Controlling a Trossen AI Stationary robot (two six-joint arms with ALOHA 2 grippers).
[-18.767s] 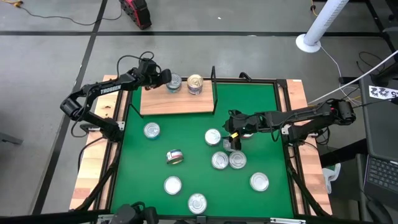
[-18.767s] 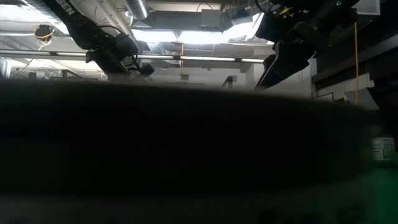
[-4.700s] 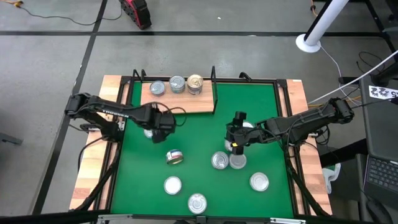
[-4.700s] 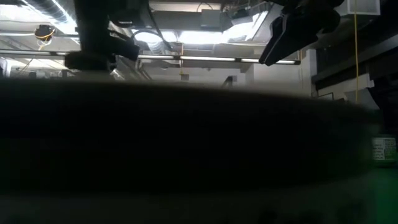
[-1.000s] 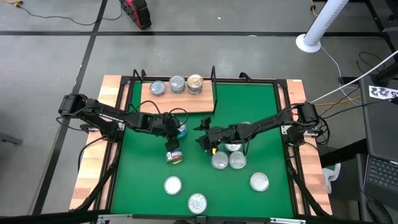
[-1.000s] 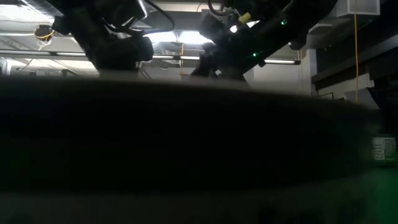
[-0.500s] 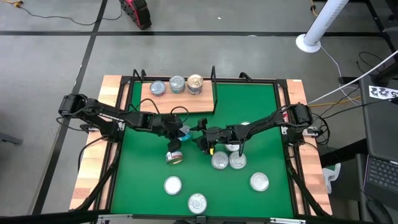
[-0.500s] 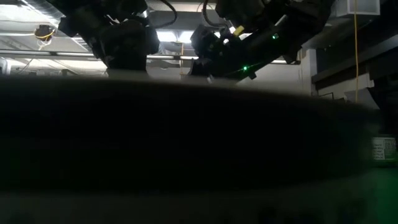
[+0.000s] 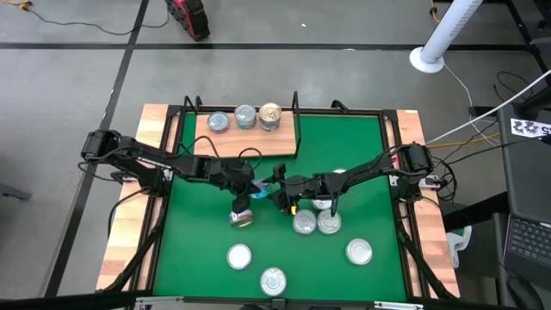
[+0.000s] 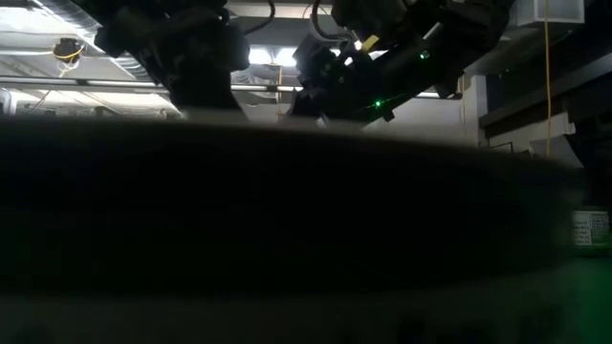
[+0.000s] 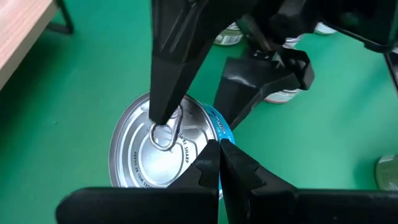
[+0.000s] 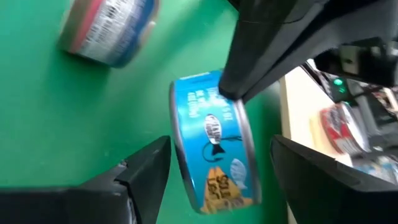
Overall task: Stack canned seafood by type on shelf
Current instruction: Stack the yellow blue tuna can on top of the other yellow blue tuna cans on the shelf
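A blue-labelled tin [image 9: 259, 183] with a silver lid [image 11: 158, 152] hangs tilted over the middle of the green mat [image 9: 362, 146], its lid toward my left wrist. My left gripper [image 9: 252, 184] reaches in from the table's left and is shut at the tin's rim. From the right, my right gripper [image 9: 270, 188] stands open, with one finger [image 11: 168, 74] before the lid and the other [image 11: 245, 99] behind the tin. The wooden shelf [image 9: 245, 145] at the far left carries three upright tins [image 9: 245, 116]. My left gripper has its shut fingertips [image 11: 217, 155] on the tin's rim [image 11: 219, 132], at the edge of the lid. The fingers slant down from the table's left. The tin stands on edge, label [image 12: 214, 146] outward; its lower edge is hidden. My right gripper has a fingertip at the lid's pull ring [image 11: 164, 132]; I cannot tell whether it touches.
A red-and-blue tin [image 9: 241, 217] lies on its side just near of the grippers. Two upright tins [image 9: 304, 223] [image 9: 329, 222] stand under the right arm. More tins [image 9: 359, 251] [image 9: 238, 256] [image 9: 273, 280] stand toward the near edge. A dark mass blocks most of the low view.
My left gripper has tipped its wrist and edged toward the table's right, and the blue tin has tilted further onto its edge. The open fingers of my right gripper have closed in toward the table's left and now stand on either side of the tin.
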